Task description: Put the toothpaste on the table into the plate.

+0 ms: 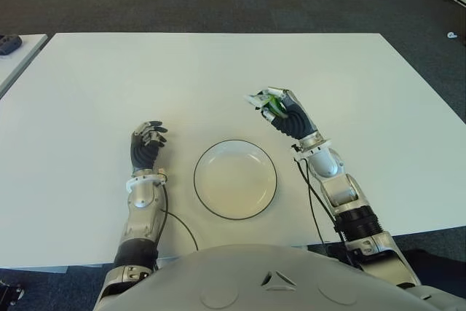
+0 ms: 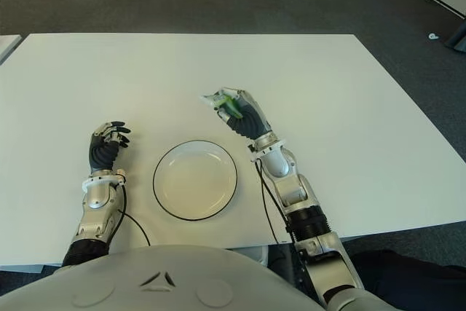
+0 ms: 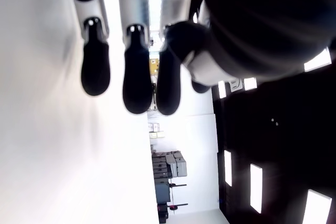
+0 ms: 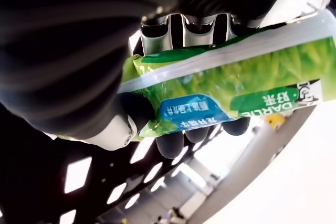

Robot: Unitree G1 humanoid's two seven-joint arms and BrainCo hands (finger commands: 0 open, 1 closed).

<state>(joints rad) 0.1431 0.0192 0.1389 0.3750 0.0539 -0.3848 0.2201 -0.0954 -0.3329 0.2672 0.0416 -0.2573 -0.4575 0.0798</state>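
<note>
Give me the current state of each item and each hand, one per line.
toothpaste: gripped in the right hand, off the table, not yet in the plate.
plate: empty, flat on the table between the two hands.
right hand: fingers closed around the toothpaste, beyond the plate's right rim.
left hand: fingers curled, holding nothing, left of the plate.
table: white.
</note>
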